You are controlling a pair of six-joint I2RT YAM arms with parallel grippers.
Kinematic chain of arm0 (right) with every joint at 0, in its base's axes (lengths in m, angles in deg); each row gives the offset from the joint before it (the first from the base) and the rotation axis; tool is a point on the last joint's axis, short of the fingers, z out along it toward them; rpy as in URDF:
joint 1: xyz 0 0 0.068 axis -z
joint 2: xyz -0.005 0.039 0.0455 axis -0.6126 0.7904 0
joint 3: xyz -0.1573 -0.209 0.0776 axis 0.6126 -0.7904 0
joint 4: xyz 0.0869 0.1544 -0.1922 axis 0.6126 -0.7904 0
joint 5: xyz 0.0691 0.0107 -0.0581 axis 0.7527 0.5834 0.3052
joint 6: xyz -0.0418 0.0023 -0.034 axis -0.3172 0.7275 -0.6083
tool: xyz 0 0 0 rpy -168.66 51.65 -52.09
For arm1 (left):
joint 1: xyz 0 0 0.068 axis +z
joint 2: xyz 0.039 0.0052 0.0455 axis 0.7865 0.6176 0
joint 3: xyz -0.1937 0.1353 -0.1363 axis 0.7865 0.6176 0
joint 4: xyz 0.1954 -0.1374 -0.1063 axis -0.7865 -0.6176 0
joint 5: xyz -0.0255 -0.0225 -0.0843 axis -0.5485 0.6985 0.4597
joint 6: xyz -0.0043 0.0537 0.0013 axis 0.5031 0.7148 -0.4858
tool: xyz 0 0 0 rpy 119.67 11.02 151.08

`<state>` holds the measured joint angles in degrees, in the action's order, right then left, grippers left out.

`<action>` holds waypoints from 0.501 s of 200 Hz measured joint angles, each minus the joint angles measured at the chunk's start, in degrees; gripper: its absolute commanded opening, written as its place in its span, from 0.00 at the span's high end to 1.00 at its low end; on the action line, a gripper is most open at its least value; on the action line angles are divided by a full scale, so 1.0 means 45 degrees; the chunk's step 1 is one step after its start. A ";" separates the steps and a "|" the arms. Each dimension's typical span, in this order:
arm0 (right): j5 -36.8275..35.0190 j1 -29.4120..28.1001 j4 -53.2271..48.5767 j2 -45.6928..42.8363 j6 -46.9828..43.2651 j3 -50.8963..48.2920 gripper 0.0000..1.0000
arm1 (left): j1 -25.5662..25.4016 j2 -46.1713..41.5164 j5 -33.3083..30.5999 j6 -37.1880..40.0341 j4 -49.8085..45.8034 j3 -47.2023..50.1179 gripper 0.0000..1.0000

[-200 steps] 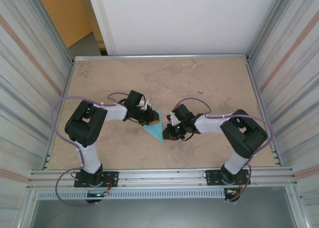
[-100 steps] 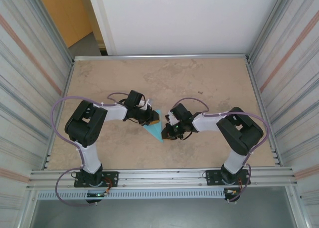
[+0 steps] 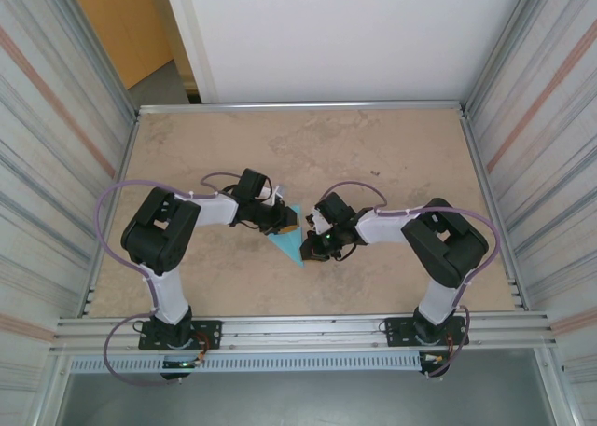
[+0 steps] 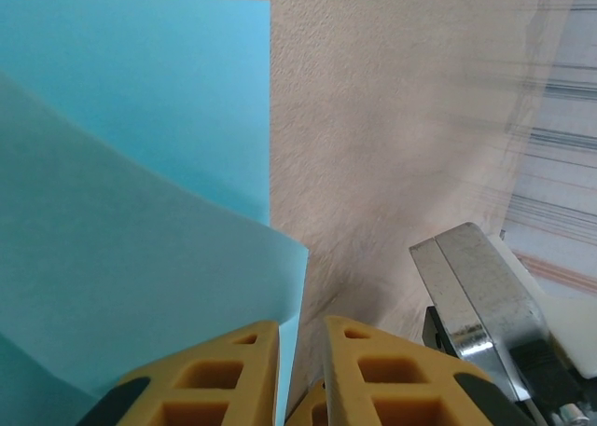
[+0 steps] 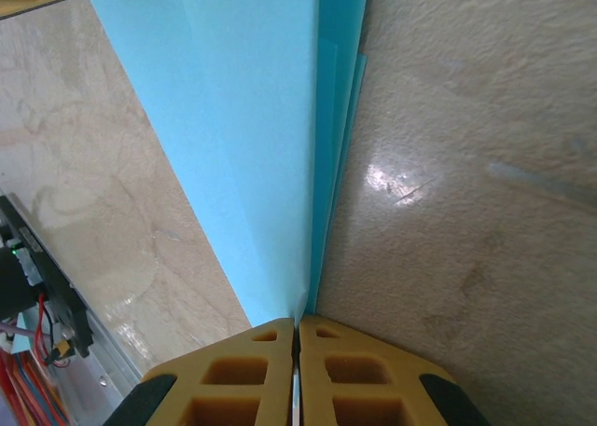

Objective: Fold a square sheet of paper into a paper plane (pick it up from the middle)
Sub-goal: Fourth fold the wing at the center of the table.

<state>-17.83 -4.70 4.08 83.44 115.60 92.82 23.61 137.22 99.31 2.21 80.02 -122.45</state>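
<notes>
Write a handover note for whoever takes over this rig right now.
Left gripper: part open at an edge of the paper.
Right gripper: shut on the paper's layered fold, on the opposite side.
Paper: on the table between the arms, a pointed, layered wedge.
Done: picked up, folded into layers.
Left: the remaining folds that make it a plane, then release.

Arms: two, the left arm (image 3: pixel 159 230) and the right arm (image 3: pixel 452 249).
Pincers: two, the left pincer (image 3: pixel 287 225) and the right pincer (image 3: pixel 310 251).
Yellow fingers (image 4: pixel 210 375): two on each pincer, four in all.
Paper (image 3: pixel 292 242): one light-blue folded piece.
Layers at the paper's folded edge: seemingly three in the right wrist view, though they lie too close together to count surely.
Tabletop (image 3: pixel 373 156): one.
Corrugated side walls (image 3: pixel 47 146): two, one on either side.
</notes>
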 measured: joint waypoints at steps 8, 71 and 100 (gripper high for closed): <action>-0.0015 -0.0005 -0.0053 0.0015 -0.0029 0.0029 0.89 | 0.0034 0.0000 -0.0005 0.0058 -0.0044 -0.0005 0.81; -0.0068 -0.0010 -0.0219 0.0058 -0.0189 0.0126 0.90 | 0.0219 0.0112 0.0000 0.0437 -0.0291 -0.0117 0.85; -0.0068 -0.0010 -0.0223 0.0063 -0.0185 0.0126 0.90 | 0.0219 0.0335 0.0034 0.0486 -0.0296 -0.0219 0.86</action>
<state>-18.14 -4.74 3.08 83.72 114.77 93.39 24.59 138.73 99.47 4.40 78.68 -123.44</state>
